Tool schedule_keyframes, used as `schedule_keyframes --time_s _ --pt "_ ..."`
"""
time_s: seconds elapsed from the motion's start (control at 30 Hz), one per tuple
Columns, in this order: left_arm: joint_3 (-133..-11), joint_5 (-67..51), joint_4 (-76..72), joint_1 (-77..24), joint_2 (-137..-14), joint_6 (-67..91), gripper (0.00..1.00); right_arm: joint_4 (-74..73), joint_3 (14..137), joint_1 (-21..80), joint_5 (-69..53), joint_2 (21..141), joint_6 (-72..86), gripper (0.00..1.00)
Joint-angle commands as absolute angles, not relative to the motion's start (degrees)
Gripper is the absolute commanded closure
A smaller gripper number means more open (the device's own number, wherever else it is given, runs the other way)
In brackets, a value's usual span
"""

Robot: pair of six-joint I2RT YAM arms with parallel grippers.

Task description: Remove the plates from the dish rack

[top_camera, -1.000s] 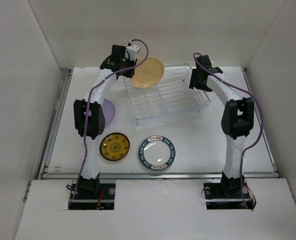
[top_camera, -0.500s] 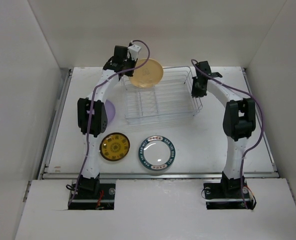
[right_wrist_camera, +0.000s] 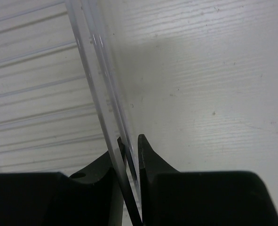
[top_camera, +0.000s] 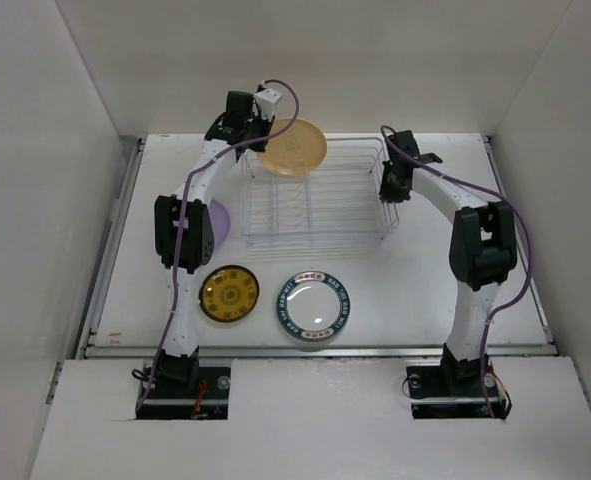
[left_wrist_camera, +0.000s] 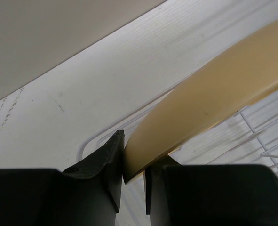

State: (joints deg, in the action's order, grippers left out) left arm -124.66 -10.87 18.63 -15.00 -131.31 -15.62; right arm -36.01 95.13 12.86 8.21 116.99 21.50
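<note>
Your left end effector (left_wrist_camera: 134, 172) is pinched onto the rim of the tan-yellow plate (left_wrist_camera: 214, 99), which tilts up and away to its right over the far left corner of the dish rack (top_camera: 320, 205). Your right end effector (right_wrist_camera: 131, 155) is clamped narrowly on the rack's right rim wire. Nearer you than both, a lilac plate (top_camera: 216, 220), an orange-centred plate (top_camera: 229, 293) and a teal-rimmed plate (top_camera: 315, 305) lie on the counter (top_camera: 405, 290).

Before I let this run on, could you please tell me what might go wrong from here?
The left hand pinches the tan plate only at its rim, so it could slip and drop onto the dish rack. The right hand grips only thin rack wire; if that slips, the rack may shift.
</note>
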Motion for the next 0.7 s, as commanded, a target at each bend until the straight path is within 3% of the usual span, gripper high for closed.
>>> schedule_keyframes --time_s 0.0,0.27,0.3,0.33,0.47,0.5,0.57,0.6,0.67 --pt "-130.2 -18.9 13.3 -16.1 -123.8 -7.9 1.0 -34.4 92.6 13.4 16.3 114.6 30.3 1.0" --pt "-130.2 -21.8 14.5 -16.1 -121.9 -2.6 0.97 -33.7 90.0 15.6 15.6 113.4 31.6 1.0" --pt "-128.9 -22.3 14.5 -16.1 -121.9 -3.7 0.9 -33.7 90.0 15.6 15.6 113.4 31.6 1.0" --pt "-128.9 -22.3 15.0 -16.1 -121.9 -4.6 0.77 -33.7 90.0 15.6 15.6 113.4 31.6 1.0" --pt "-127.2 -22.3 15.6 -16.1 -122.5 -7.3 0.49 -33.7 90.0 16.1 15.6 113.4 31.6 1.0" --pt "-127.2 -21.7 15.6 -16.1 -123.0 -8.0 0.47 -33.7 90.0 16.1 15.6 113.4 31.6 1.0" --pt "-127.2 -21.0 15.6 -16.1 -123.0 -8.0 0.48 -33.7 90.0 16.1 15.6 113.4 31.0 1.0" --pt "-127.2 -21.0 15.6 -16.1 -123.0 -8.0 0.59 -33.7 90.0 16.1 15.6 113.4 31.0 1.0" --pt "-127.2 -21.0 15.1 -16.1 -123.0 -7.3 0.68 -33.7 90.0 16.1 15.6 113.4 31.0 1.0"
